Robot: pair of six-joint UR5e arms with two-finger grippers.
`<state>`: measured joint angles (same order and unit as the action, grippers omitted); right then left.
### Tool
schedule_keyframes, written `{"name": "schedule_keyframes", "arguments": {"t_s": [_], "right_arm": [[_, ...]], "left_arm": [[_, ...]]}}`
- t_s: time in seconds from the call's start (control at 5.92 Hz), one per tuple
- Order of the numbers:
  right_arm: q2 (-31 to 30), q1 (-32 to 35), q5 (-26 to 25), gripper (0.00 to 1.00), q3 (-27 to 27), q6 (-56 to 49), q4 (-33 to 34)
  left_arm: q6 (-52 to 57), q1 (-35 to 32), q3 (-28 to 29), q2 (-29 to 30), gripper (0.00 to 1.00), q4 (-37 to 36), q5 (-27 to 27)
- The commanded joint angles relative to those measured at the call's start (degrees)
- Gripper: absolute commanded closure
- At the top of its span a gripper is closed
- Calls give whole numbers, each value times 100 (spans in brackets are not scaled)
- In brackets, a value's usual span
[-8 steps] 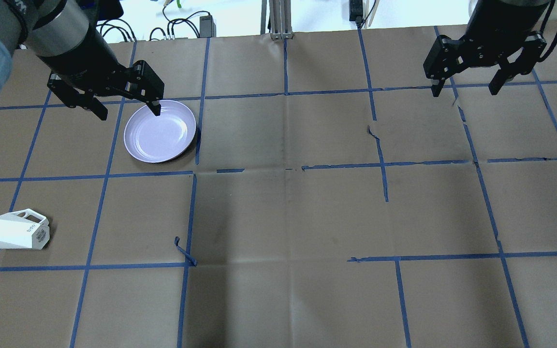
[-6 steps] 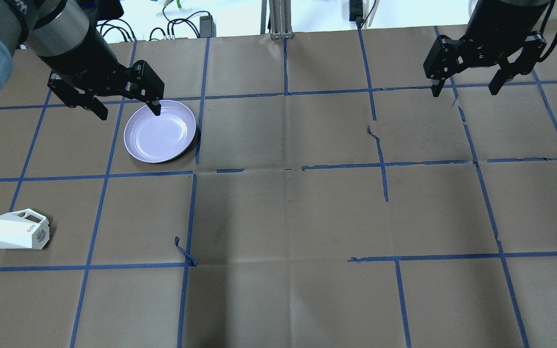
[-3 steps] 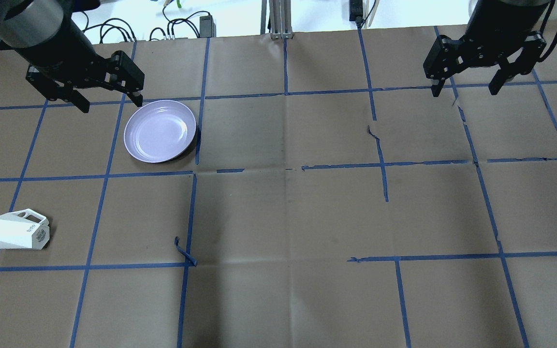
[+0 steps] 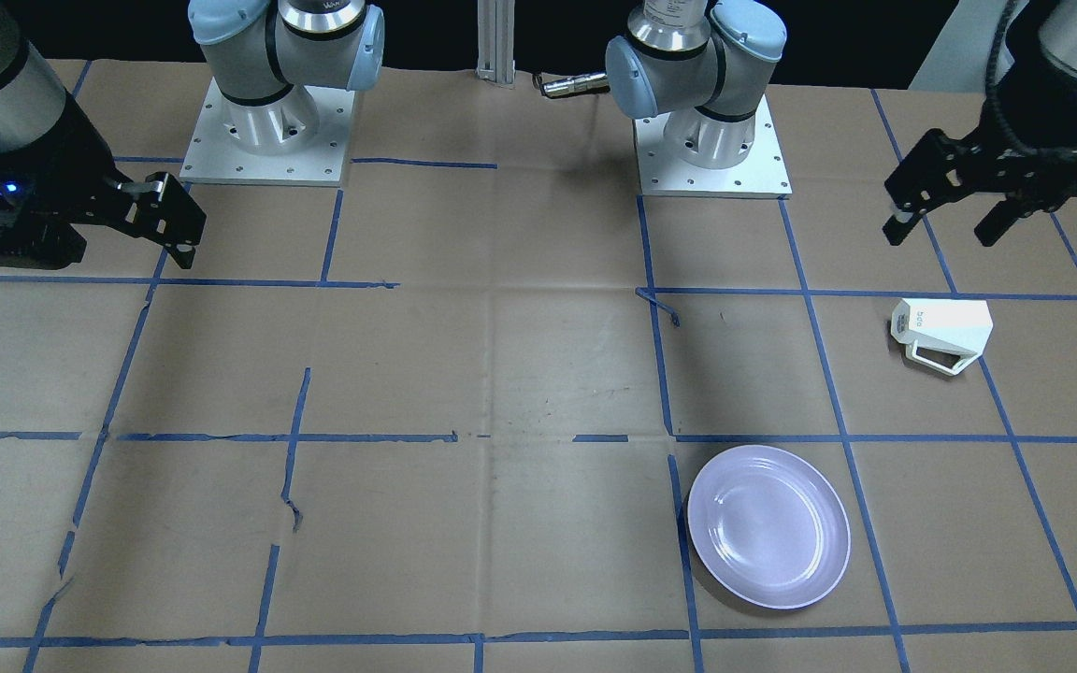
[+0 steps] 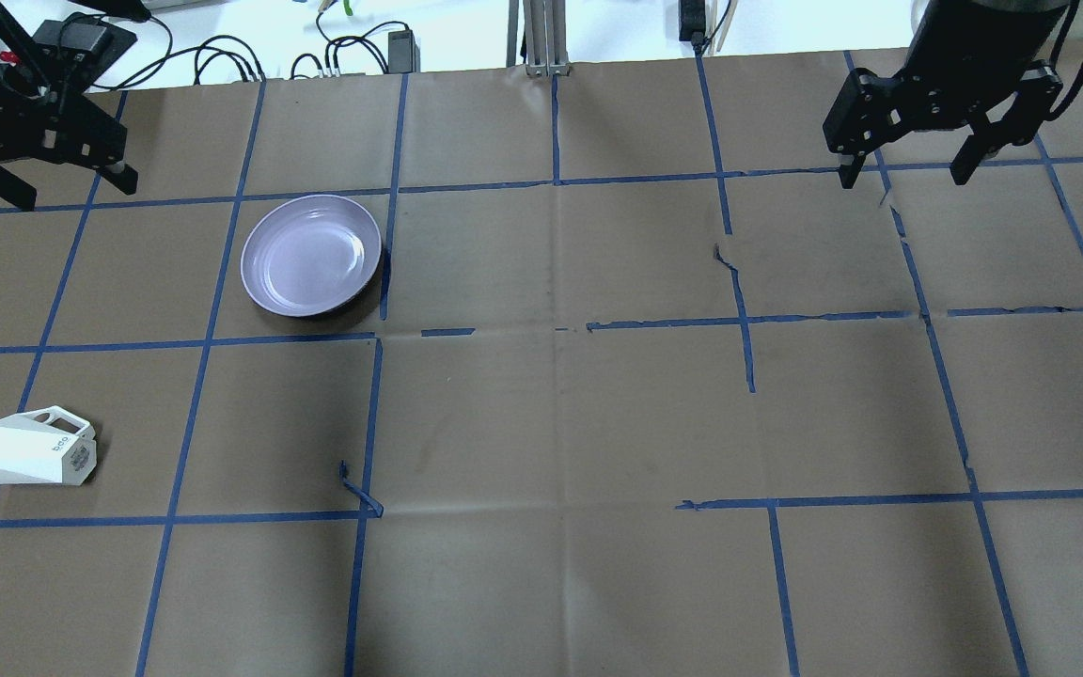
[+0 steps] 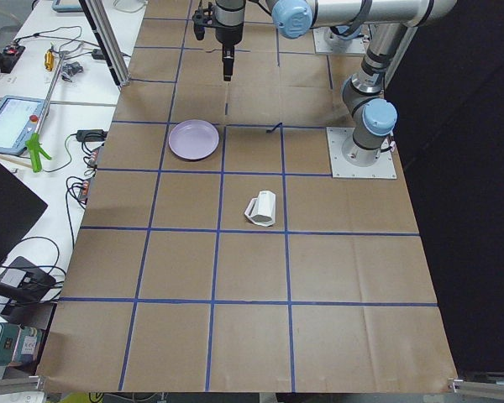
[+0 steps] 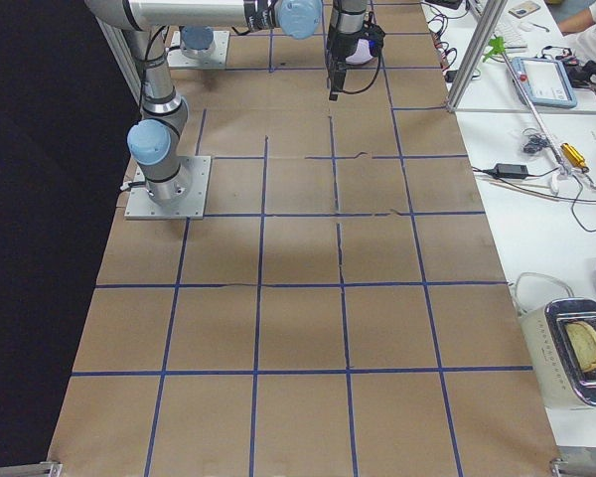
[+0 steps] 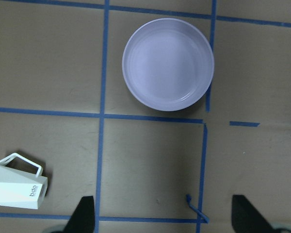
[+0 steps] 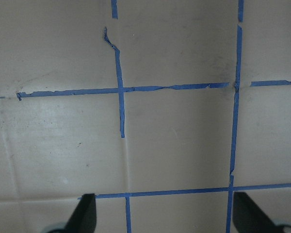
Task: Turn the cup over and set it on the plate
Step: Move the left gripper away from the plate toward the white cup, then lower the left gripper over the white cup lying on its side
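**Cup on its side, both jaws wide and clear of it**

The small white faceted cup (image 5: 32, 458) lies tipped on its side on the brown paper-covered bench (image 5: 551, 423), with its handle pointing away from the robot. It is well apart from the round, glossy pale lavender plate (image 5: 311, 254). The left jaws hang raised above the bench, spread wide and holding nothing. In the left wrist view the cup sits low and outside their gap, beside one fingertip (image 8: 85, 213). The right jaws — also wide, also empty — hover far across the bench.
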<state>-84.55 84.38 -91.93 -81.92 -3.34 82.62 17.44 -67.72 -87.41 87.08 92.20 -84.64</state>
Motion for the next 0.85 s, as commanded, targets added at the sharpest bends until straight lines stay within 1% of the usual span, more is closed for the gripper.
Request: {"name": "schedule_keyframes", "arguments": {"t_s": [0.0, 0.17, 0.34, 0.51, 0.68], "right_arm": [[0, 0, 0, 0, 0, 0, 0], [0, 0, 0, 0, 0, 0, 0], [0, 0, 0, 0, 0, 0, 0], [0, 0, 0, 0, 0, 0, 0], [0, 0, 0, 0, 0, 0, 0]], "left_arm": [[784, 1062, -4, -85, 2, 289, -43], [1658, 1625, -100, -60, 2, 264, -9], [2571, 2344, -144, 115, 2, 238, 174], [3633, 2864, -145, 412, 2, 211, 550], [4218, 3218, 3, 955, 2, 220, 545]]}}
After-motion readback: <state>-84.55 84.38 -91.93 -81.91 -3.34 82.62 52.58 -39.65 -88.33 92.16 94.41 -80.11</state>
